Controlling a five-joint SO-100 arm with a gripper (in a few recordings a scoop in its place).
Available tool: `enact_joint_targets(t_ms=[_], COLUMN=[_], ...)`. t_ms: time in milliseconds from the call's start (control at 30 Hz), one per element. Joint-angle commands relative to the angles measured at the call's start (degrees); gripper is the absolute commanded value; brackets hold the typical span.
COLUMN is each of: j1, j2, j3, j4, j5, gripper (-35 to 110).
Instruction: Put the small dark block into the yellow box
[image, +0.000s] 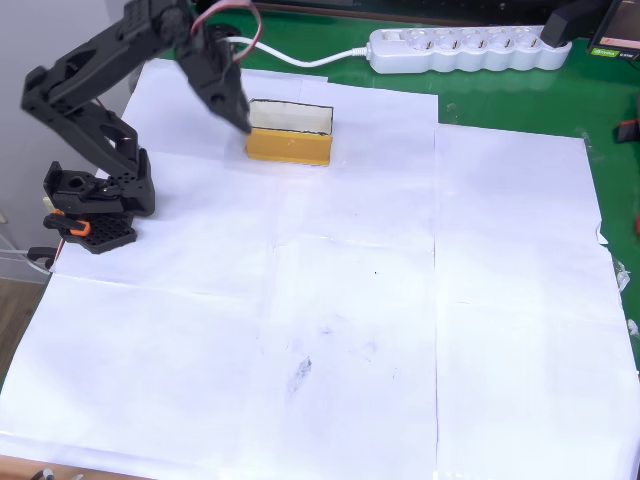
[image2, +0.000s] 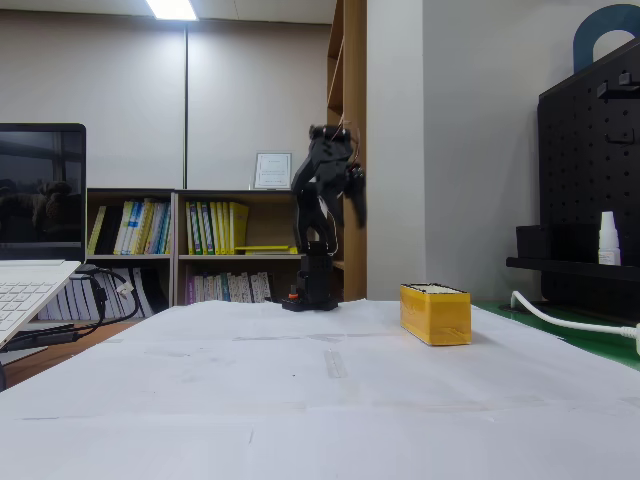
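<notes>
The yellow box (image: 289, 146) lies on the white paper at the back of the table, its whitish inside facing up; in the fixed view the yellow box (image2: 435, 314) stands right of centre. My black gripper (image: 243, 122) hangs over the box's left end in the overhead view, fingers pressed together into one dark point with nothing visible between them. Seen from the fixed view, the gripper (image2: 358, 214) is raised well above the table. The small dark block is hidden or out of view.
The arm's base (image: 92, 205) sits at the left edge of the paper. A white power strip (image: 465, 50) and its cable lie on the green mat behind the box. White paper sheets (image: 350, 330) cover the table. A laptop (image2: 35, 260) stands at the left.
</notes>
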Motion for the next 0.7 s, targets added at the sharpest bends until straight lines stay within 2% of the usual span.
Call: enact_joint_targets(t_ms=[0,133,400,567,667], j1=[3.3,6.7,6.4,5.5,5.1], j2=[-12.3,-21.5,-36.0,-44.1,-47.3], j3=[-14.6,-30.4,-54.4,-63.1,-63.1], j4=[-6.1,-11.3,-21.2,-21.7,-14.9], j5=[-0.6,-1.0,-2.0,-2.0,-1.3], gripper=[0,0,0,0,0])
